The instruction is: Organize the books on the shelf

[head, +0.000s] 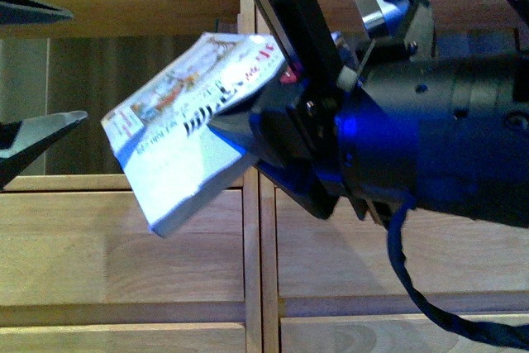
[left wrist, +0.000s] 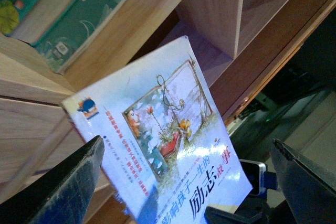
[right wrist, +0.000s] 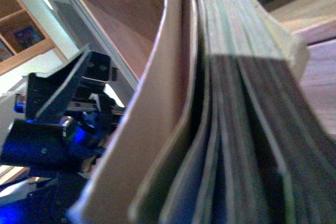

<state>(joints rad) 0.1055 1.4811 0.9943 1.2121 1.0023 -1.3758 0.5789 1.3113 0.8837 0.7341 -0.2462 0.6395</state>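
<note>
pale wood fills the background: the shelf [head: 124, 245] shows plain panel fronts in two columns, with a shadowed open compartment above on the left. the right arm [head: 446, 138], dark and bulky with a blue glow and a black cable [head: 413, 279] looping below it, reaches in level from the right across the upper middle of the front view. the right gripper [head: 256, 121] is clamped on one end of the book [head: 182, 138], which hangs in the air in front of the shelf, tilted, its free corner dipping low and its white page edges facing down. the right wrist view is filled by those page edges [right wrist: 236, 129], fanned slightly apart. the left gripper [head: 25, 72] sits at the left edge of the front view with its jaws spread wide and holding nothing; the book's far corner lies near its lower finger, without touching it. in the left wrist view the cover [left wrist: 163, 135] lies between the two dark fingers [left wrist: 58, 182]. it bears an illustration and large dark characters, "励志", after a paler line, "影响孩子一生的"; the small red lines are too fine to read. a green book [left wrist: 89, 14] sits in a compartment behind.
</note>
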